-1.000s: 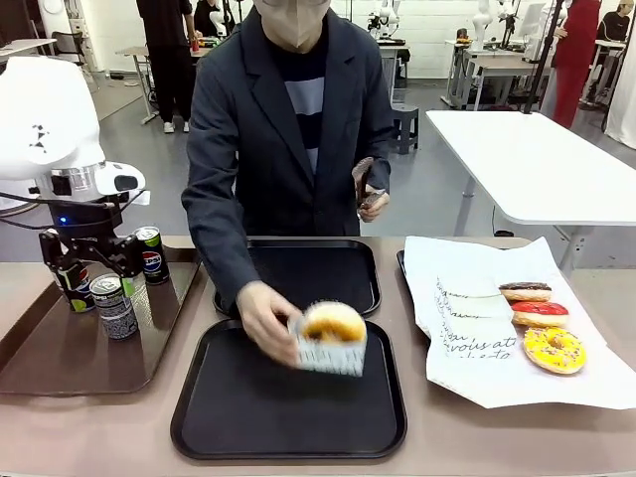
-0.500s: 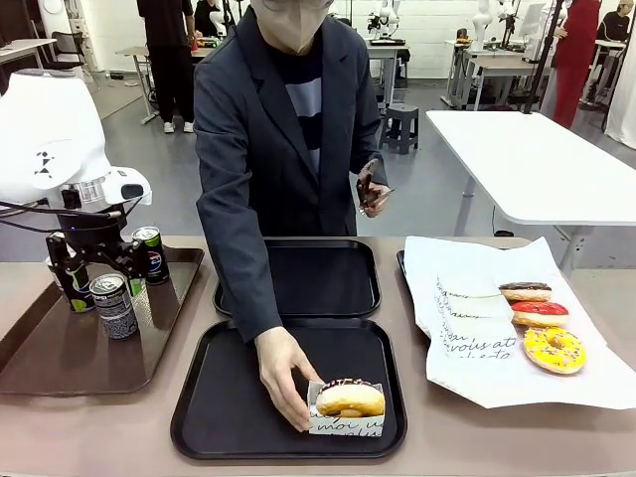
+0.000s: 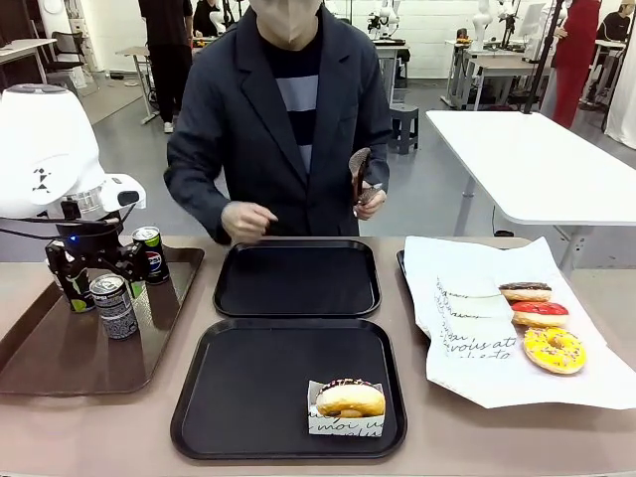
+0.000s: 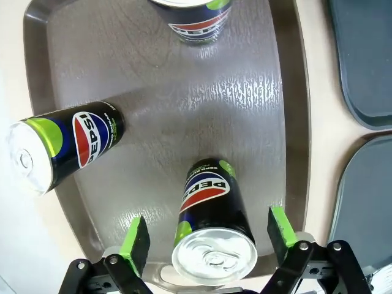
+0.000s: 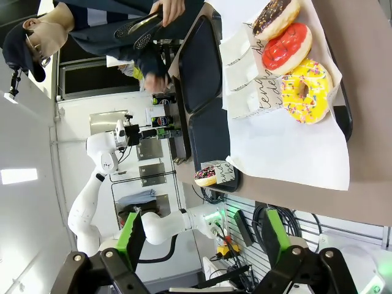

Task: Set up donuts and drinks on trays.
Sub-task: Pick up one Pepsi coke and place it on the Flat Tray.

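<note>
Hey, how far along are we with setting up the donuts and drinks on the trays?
Done: one sleeved donut sits on the near black tray. In hand: the left hand straddles a Pepsi can on the brown tray, not yet gripping it. Left: the far black tray needs its donut, three donuts wait on the paper, and no can is on a black tray.

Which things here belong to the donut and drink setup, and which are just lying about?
Job: sleeved donut, three iced donuts, Pepsi cans, near black tray, far black tray.
Lying about: brown tray, white paper, white table behind.
</note>
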You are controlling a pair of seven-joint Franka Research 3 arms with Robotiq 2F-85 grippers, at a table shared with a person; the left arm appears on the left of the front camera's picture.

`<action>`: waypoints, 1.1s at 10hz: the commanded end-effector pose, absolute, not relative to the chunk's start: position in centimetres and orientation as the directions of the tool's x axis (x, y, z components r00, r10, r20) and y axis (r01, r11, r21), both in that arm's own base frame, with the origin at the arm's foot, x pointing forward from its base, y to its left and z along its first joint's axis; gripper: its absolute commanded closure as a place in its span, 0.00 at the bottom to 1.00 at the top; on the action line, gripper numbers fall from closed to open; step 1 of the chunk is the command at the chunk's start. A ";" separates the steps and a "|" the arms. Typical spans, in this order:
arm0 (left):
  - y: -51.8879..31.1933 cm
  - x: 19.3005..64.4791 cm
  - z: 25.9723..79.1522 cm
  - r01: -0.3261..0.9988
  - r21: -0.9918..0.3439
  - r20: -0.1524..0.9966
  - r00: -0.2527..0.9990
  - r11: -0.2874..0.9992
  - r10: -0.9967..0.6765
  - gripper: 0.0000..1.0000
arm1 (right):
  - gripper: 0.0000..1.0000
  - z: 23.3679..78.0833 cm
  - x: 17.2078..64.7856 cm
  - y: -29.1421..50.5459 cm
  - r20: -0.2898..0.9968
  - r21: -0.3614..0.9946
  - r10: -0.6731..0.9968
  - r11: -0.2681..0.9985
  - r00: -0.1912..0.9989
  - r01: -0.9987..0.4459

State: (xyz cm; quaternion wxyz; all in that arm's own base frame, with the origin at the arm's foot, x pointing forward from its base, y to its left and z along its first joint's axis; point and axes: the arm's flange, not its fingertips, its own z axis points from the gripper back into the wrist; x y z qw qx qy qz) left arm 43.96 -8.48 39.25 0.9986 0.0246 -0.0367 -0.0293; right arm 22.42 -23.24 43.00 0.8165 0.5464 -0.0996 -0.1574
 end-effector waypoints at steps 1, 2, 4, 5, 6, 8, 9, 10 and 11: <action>-8.2 43.8 39.2 0.043 0.023 0.089 0.995 0.999 -0.045 0.56 | 0.00 43.0 22.5 -23.1 0.009 0.935 -0.374 0.333 0.927 0.125; -8.2 43.8 39.3 0.035 0.018 0.087 0.996 0.999 -0.036 0.57 | 0.00 43.0 22.5 -23.1 0.009 0.935 -0.374 0.333 0.927 0.125; -8.1 43.8 39.5 0.031 0.013 0.085 0.996 0.999 -0.032 1.00 | 0.00 43.0 22.5 -23.1 0.009 0.935 -0.374 0.333 0.927 0.125; -8.1 44.0 39.5 0.020 0.005 0.051 0.999 1.000 -0.020 1.00 | 0.00 43.0 22.5 -23.1 0.009 0.935 -0.374 0.333 0.927 0.125; -8.1 44.1 39.5 0.013 0.003 0.042 0.999 1.000 -0.013 0.81 | 0.00 43.0 22.5 -23.1 0.009 0.935 -0.374 0.333 0.927 0.125; -8.4 44.2 41.2 0.003 -0.010 -0.014 1.000 1.000 -0.003 1.00 | 0.00 43.0 22.5 -23.1 0.009 0.935 -0.374 0.333 0.927 0.125; -8.9 43.6 43.3 0.013 -0.022 -0.017 1.000 1.000 -0.014 1.00 | 0.00 43.0 22.5 -23.1 0.009 0.935 -0.374 0.333 0.927 0.125; -9.6 42.5 46.4 0.045 -0.019 0.008 0.999 0.999 -0.045 1.00 | 0.00 43.0 22.5 -23.1 0.009 0.935 -0.374 0.333 0.927 0.125; -10.2 41.1 49.1 0.056 0.007 0.032 0.998 0.998 -0.056 1.00 | 0.00 43.0 22.5 -23.1 0.009 0.935 -0.374 0.333 0.927 0.125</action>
